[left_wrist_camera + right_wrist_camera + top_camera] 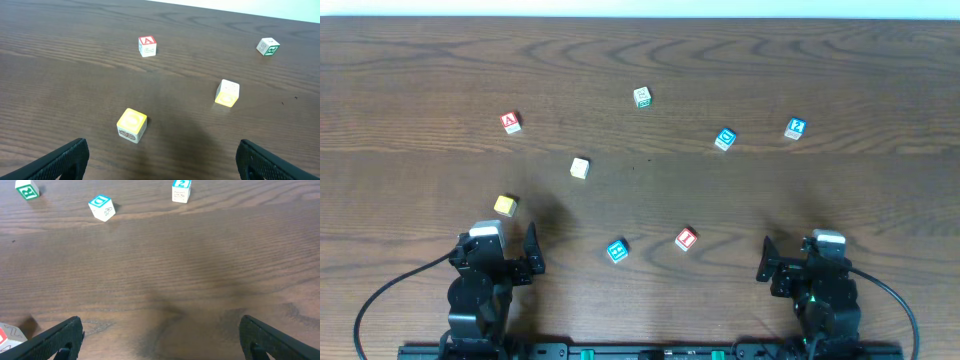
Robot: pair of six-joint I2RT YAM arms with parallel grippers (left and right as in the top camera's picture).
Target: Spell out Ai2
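Small letter blocks lie scattered on the wooden table. The red "A" block (510,122) sits far left; it also shows in the left wrist view (147,46). The red "I" block (686,238) lies near the front centre, and its corner shows in the right wrist view (7,334). The blue "2" block (794,128) is far right and also shows in the right wrist view (181,190). My left gripper (502,250) (162,162) is open and empty at the front left. My right gripper (800,262) (160,340) is open and empty at the front right.
A yellow block (505,205) (132,125) lies just ahead of the left gripper. A cream block (580,168) (227,93), a green block (642,96) (268,46) (26,189), and two blue blocks (724,138) (101,207) (617,250) lie around.
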